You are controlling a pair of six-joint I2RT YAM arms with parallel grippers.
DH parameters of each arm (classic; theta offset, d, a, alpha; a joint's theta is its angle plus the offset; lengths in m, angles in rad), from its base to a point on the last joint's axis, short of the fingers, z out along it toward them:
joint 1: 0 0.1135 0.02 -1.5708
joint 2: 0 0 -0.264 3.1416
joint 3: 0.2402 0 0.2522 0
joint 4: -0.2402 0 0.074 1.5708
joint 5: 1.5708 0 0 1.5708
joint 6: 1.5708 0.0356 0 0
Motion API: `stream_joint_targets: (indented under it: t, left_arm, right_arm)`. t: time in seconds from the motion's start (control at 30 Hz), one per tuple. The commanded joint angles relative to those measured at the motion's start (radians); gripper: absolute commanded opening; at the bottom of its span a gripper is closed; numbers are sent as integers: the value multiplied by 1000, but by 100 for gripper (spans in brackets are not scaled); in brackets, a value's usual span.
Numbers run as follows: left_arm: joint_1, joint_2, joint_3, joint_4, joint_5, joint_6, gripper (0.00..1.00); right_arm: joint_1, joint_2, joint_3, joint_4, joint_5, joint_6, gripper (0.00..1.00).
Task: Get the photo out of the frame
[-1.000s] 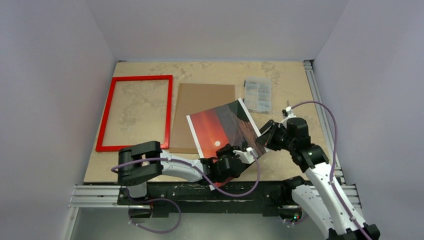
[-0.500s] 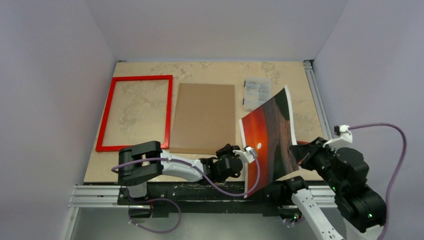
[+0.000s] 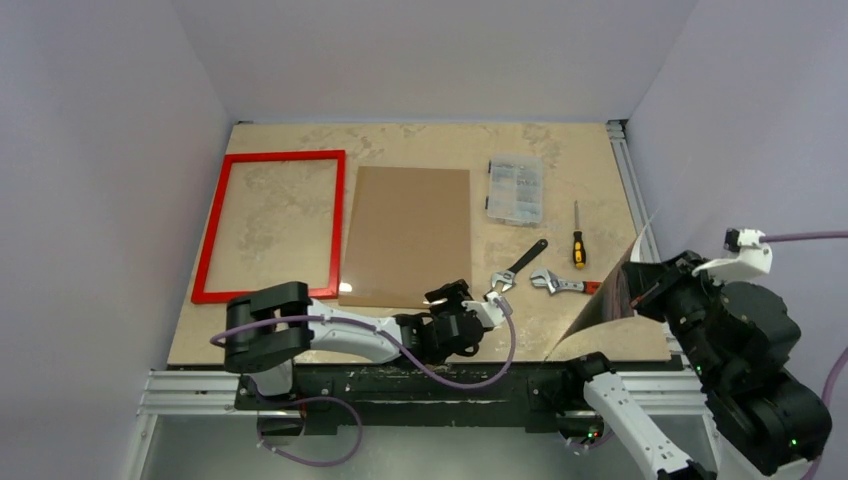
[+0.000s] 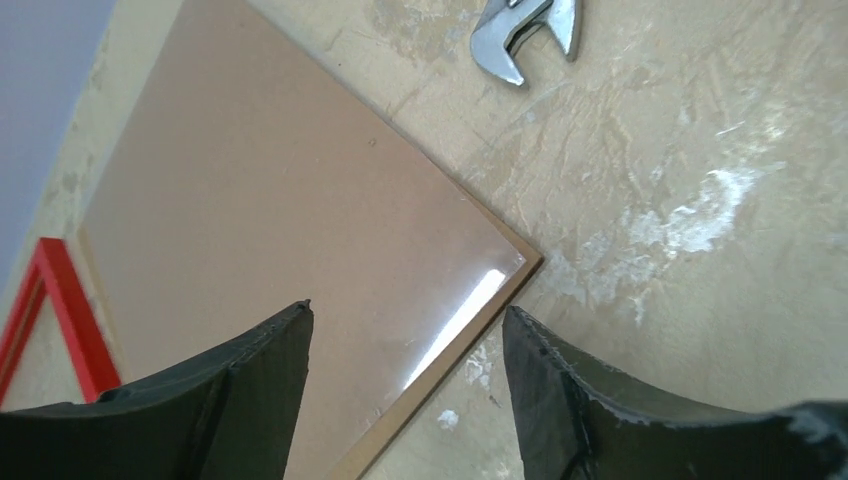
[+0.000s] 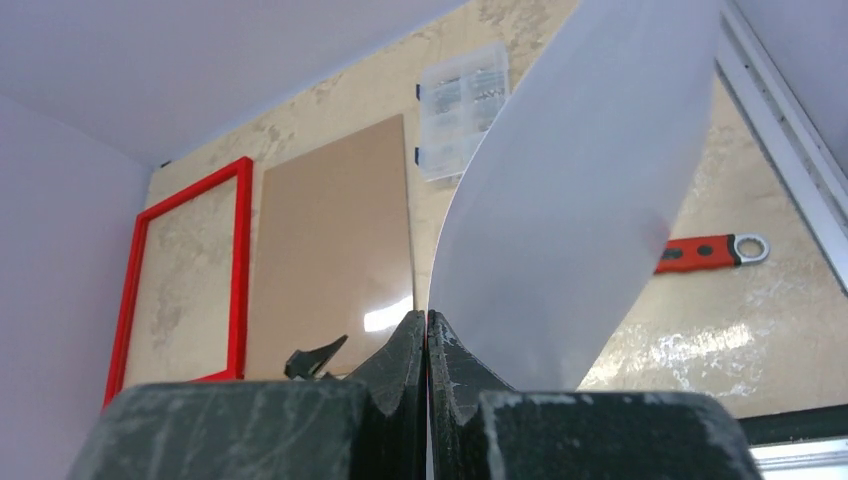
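Note:
The photo hangs almost edge-on above the table's right edge, and my right gripper is shut on it. The right wrist view has its white back curving up from the closed right gripper. The red frame lies flat at the left, holding nothing, its side bar also in that view. My left gripper is low by the near right corner of a brown board. In its own view the left gripper is open over that board corner, holding nothing.
To the right of the board lie a black-handled wrench, a red-handled adjustable wrench and a screwdriver. A clear parts box sits at the back. An aluminium rail runs along the right edge.
My right arm has swung the photo from over the board to the table's right edge, uncovering the tools. The left gripper has let go of the photo and opened.

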Motion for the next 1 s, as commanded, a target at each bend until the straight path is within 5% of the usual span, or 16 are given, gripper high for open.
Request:
stream_joint_targets:
  t: [0.0,0.27,0.47,0.5,0.63,0.8,0.97]
  left_arm:
    - [-5,-174,36,-114,143,-178,71]
    - [35,-484,81,-375,387,-371,73]
    - [294,-705,211,-580,632,-465,72]
    - [410,-753,301,-665,672,-446,73]
    - [521,-782,458,-784,611,-360,73]
    - [593,-812,532,-790,515,-277,75]
    - [599,-865,423,-667,403,-193,74]
  right_arm:
    - [-1,83,30,120,15,-60,0]
    - [-1,189,34,264,-59,-100,0]
    - [-1,329,-16,481,-274,-44,0]
    - [-1,411,-10,614,-362,17,0]
    - [26,556,73,785,-478,129,0]
    - [203,704,221,888,-382,153,0]
    - [206,650,-25,1040,-243,265,0]
